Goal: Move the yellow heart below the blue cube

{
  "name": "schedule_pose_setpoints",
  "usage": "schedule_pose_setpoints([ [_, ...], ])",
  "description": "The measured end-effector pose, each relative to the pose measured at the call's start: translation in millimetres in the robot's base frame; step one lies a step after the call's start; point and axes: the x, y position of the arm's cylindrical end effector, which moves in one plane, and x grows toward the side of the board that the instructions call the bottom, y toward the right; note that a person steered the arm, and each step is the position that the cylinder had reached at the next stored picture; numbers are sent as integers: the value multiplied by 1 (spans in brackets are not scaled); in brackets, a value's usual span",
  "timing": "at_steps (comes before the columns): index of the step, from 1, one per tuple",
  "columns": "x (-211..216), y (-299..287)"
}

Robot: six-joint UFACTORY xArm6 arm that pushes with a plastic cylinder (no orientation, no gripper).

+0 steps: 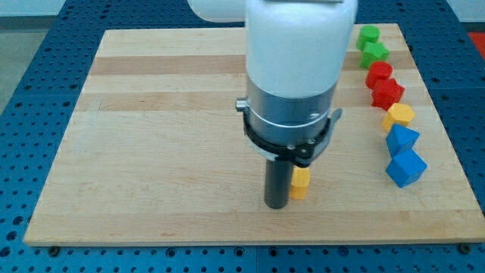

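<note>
The yellow heart [301, 183] lies near the board's bottom middle, partly hidden by my rod. My tip [276, 205] rests on the board right at the heart's left side, touching or nearly touching it. The blue cube [406, 167] sits far to the right, near the board's right edge, at about the same height in the view as the heart. The arm's large white and grey body hides the board's middle above the heart.
A column of blocks runs along the wooden board's [151, 152] right side: two green blocks [369, 35] [373, 53], two red blocks [379, 74] [388, 93], a yellow hexagon [398, 116], a second blue block [400, 139], then the blue cube.
</note>
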Motion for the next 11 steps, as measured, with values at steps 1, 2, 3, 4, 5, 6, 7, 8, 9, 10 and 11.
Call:
schedule_pose_setpoints([
  [1,-16,-17],
  [2,-24,-11],
  [3,-24,8],
  [4,-24,27],
  [5,-24,40],
  [6,-22,43],
  [7,-11,45],
  [8,-3,46],
  [9,-1,46],
  [10,1,49],
  [11,8,53],
])
